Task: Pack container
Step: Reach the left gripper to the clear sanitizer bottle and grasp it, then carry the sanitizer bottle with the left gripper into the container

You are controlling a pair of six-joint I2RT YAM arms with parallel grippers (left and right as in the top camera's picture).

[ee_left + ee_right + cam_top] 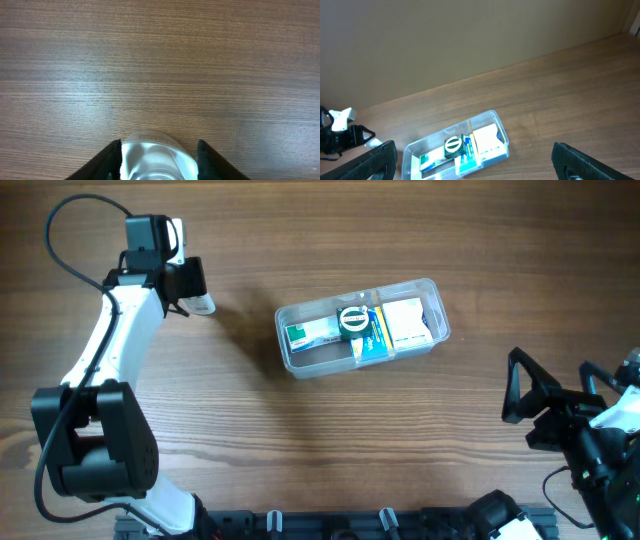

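Note:
The container is a clear rectangular tub at the table's middle. It holds a green and white box, a dark green square item with a white round mark, a blue and green box and a white box. It also shows in the right wrist view. My left gripper is at the far left, shut on a small clear bottle just above the table. My right gripper is open and empty at the near right, well away from the container.
A wall runs behind the table's far edge. The bare wood table surrounds the container on every side.

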